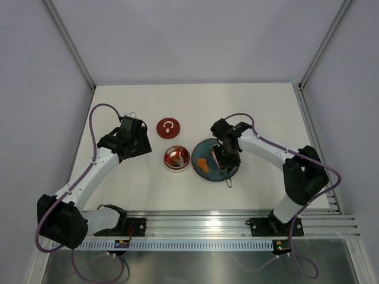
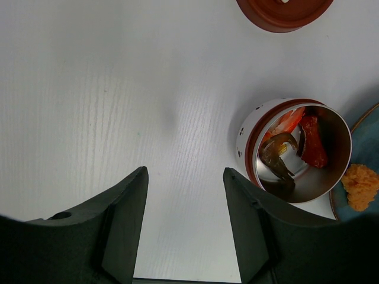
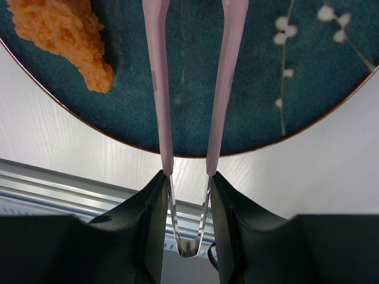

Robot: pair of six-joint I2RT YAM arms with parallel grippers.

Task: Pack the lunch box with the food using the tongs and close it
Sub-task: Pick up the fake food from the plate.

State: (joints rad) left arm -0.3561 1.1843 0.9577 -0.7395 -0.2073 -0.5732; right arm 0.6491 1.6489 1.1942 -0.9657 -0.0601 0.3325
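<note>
Lunch box [image 1: 176, 158], open, stands on the bench [image 1: 130, 106] between the two arms, just left of the teal plate [image 1: 201, 149]. Its dark red lid [image 1: 168, 127] lies apart behind it, white loop up. Inside you see food [image 2: 311, 145]: a red piece, a dark brown curled piece and a reddish-orange one behind. Whether more lies beneath them cannot be told. One orange piece [image 3: 62, 35] lies on the left part of the plate. In the left wrist view the frame edge cuts off both lid and plate.

Tongs [image 3: 163, 89] reach out over the plate, arms slightly parted. In the right wrist view their tips run out of the top of the frame, so you cannot tell whether they touch anything. From above, the right arm hides most of them; only a bit of one pink arm shows, and the looped end, past the plate's near rim.

Right claw [image 3: 186, 177]: narrowly set, one finger pressed on each arm of the tongs near the looped end, at the plate's near edge.

Left claw [image 2: 185, 177]: fingers well apart, holding nothing, over the bench to the left of the lunch box, touching neither it nor the lid.
</note>
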